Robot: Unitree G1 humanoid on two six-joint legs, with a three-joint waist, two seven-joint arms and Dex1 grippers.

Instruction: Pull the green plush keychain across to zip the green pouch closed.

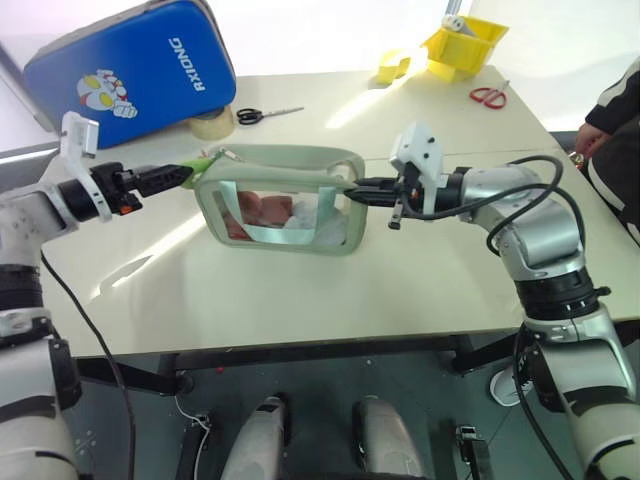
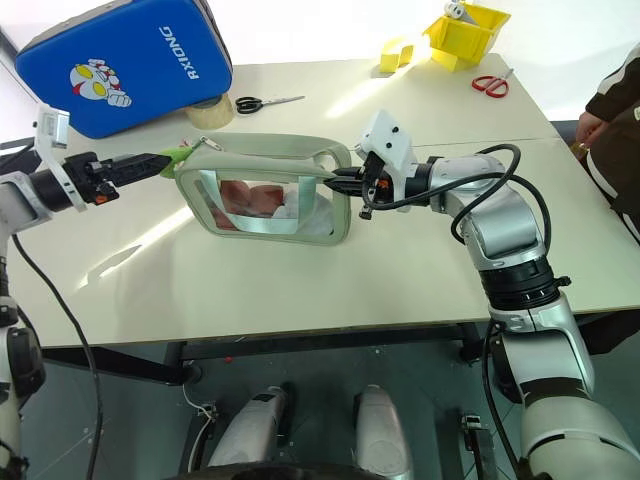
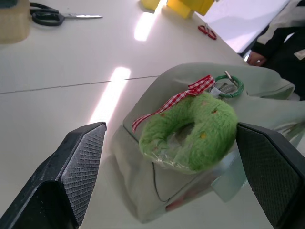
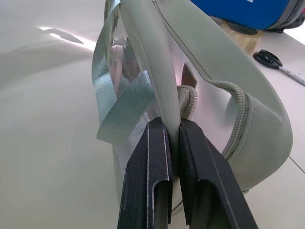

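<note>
While right end effector [image 4: 174, 143] pinches pouch [image 1: 285, 165] end as anchor | left end effector [image 3: 171, 152] wide, flanking keychain [image 3: 190, 131], ungrasped | on bench [image 1: 300, 290]

Person [image 1: 612, 130] at table's far corner (cut off by edge)

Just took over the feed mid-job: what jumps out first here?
The green pouch stands mid-table between both arms. The right gripper is shut on its end edge, while the open left gripper flanks the green plush keychain at the other end. A big blue case leans behind.
</note>
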